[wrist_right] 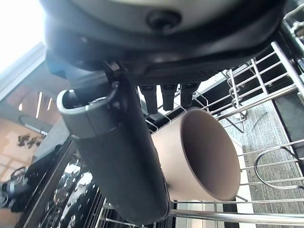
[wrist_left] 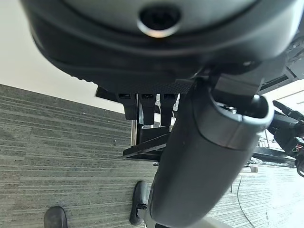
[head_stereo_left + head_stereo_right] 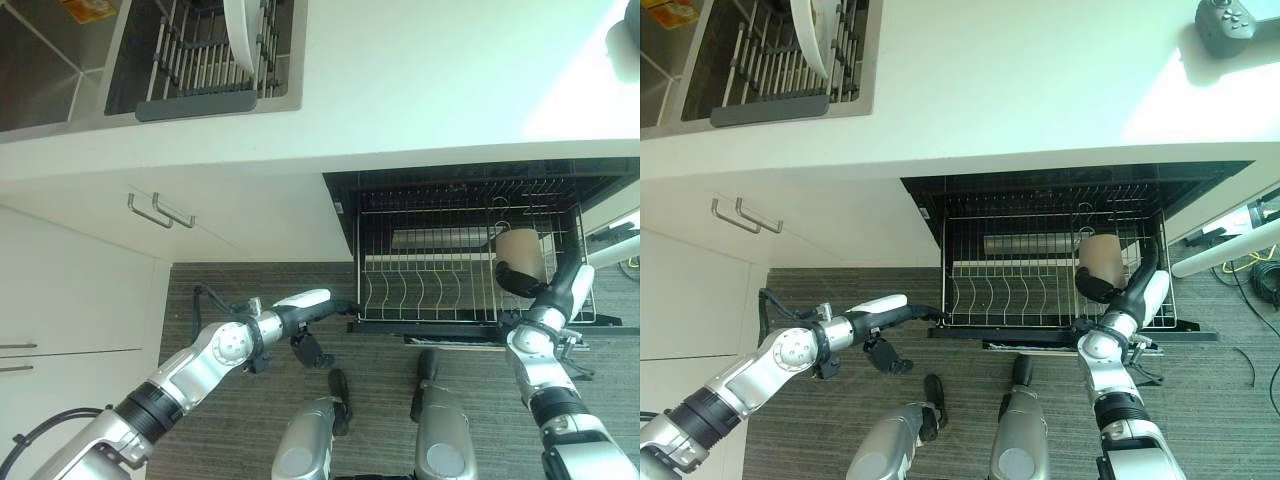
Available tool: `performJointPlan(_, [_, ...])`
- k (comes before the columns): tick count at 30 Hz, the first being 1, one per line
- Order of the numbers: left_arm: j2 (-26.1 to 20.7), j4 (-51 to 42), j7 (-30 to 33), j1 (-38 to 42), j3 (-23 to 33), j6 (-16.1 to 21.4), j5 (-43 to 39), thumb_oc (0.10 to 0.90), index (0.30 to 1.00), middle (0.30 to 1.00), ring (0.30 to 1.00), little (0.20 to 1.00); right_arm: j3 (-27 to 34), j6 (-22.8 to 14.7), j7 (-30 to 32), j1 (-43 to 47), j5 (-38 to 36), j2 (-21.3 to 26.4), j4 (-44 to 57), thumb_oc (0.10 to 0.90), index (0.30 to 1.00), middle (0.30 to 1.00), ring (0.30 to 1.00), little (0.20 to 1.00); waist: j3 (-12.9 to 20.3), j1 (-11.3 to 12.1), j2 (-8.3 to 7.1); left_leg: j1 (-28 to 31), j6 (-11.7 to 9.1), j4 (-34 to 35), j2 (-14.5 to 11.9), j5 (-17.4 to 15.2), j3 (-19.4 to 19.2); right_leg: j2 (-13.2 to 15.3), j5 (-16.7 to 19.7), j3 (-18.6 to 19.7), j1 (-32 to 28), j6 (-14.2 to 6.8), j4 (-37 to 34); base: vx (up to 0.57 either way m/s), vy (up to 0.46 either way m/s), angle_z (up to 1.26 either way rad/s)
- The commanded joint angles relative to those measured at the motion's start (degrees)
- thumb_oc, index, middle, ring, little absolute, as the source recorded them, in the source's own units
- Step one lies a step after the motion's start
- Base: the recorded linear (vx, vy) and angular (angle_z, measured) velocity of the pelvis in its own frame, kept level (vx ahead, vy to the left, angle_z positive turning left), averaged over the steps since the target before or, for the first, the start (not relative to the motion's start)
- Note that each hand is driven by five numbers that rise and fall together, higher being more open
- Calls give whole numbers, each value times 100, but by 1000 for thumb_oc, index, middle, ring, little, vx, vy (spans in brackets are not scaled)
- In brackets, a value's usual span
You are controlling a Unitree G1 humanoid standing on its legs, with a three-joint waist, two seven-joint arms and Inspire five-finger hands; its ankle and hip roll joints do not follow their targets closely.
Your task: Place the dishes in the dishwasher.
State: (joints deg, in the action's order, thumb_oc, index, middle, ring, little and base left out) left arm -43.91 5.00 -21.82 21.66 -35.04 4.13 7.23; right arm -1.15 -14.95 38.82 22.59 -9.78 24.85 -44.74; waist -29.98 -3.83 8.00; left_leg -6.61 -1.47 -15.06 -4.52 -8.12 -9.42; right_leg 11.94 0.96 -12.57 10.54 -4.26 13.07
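Right hand (image 3: 1102, 287) is curled round a tan cup (image 3: 1102, 257), thumb on one side and fingers on the other (wrist view shows the grip clearly); cup sits over the right end of the pulled-out rack (image 3: 1040, 250), at about 3 o'clock from the head view's centre, in among the wires; whether its base already rests on the rack I cannot tell. Key relation: cup lies straight ahead of the right hand, toward 12 o'clock from the wrist, its long axis tipped over so the open mouth (image 1: 209, 152) faces sideways, not upright; the next move probably turns on that tilt, settling the cup between wires before letting go. Left hand (image 3: 925, 315) is at 9 o'clock of the rack, at its front-left corner, fingers straight and holding nothing; well apart from the cup, so the right hand is the nearer. A plate (image 3: 240, 30) stands in the sink (image 3: 290, 60) at 11 o'clock, not yet loaded.
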Motion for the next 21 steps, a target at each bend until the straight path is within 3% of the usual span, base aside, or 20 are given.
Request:
performJointPlan(1, [107,-480,98,67,351,385,-110,800,900,900,900,900,351,-156,112,-468,-374,227,-144,800,900,900,900,900,336,-128,197,-206,97,-213,-455,-391,-347,179,-992,445,-79,-322,412,-35,5,0])
performJointPlan(9, [163,-489,60,-35,454,402,-53,800,900,900,900,900,260,-179,114,-695,-445,69,-41,800,900,900,900,900,407,-171,210,-174,92,-213,-468,-398,-407,201,-998,429,-93,-339,412,-10,0,-3])
performJointPlan(16, [211,-524,-20,-91,510,359,-10,800,900,900,900,900,267,-488,-148,-717,-686,45,173,800,900,900,900,900,459,-171,199,-150,90,-213,-456,-404,-420,200,-1013,420,-117,-338,412,-4,-2,0])
performJointPlan(21, [312,-547,7,-389,751,279,142,800,900,900,900,900,162,-834,-700,-1077,-847,-184,1302,800,900,900,900,900,560,-256,100,-86,104,-213,-482,-431,-477,172,-1039,468,-137,-345,412,3,0,-2])
